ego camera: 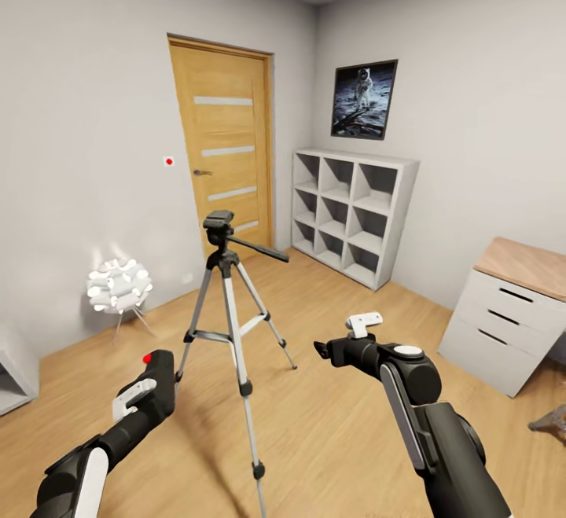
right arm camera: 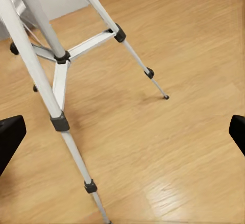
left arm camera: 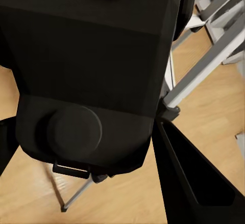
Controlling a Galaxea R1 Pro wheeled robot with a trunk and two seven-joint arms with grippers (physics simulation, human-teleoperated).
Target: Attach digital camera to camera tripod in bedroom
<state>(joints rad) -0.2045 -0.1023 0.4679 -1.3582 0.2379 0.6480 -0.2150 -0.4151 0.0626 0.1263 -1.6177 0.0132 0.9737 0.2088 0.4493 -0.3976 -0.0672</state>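
The camera tripod (ego camera: pixel 230 298) stands upright on the wood floor in the middle of the head view, its black head (ego camera: pixel 219 225) bare and its pan handle pointing right. Low and left of the legs, my left gripper (ego camera: pixel 149 396) is shut on the digital camera (ego camera: pixel 161 372), whose red dot shows on top. The left wrist view has the camera's black body (left arm camera: pixel 87 81) close up, one finger (left arm camera: pixel 196 183) beside it and a tripod leg (left arm camera: pixel 204 66) behind. My right gripper (ego camera: pixel 330 349) hangs open and empty to the right of the tripod legs (right arm camera: pixel 56 81).
An oak door (ego camera: pixel 228 156) is behind the tripod, with white cube shelves (ego camera: pixel 354 215) to its right. A white drawer chest (ego camera: pixel 511 321) stands at the right, and a white ball lamp (ego camera: pixel 119 286) on the floor at the left wall.
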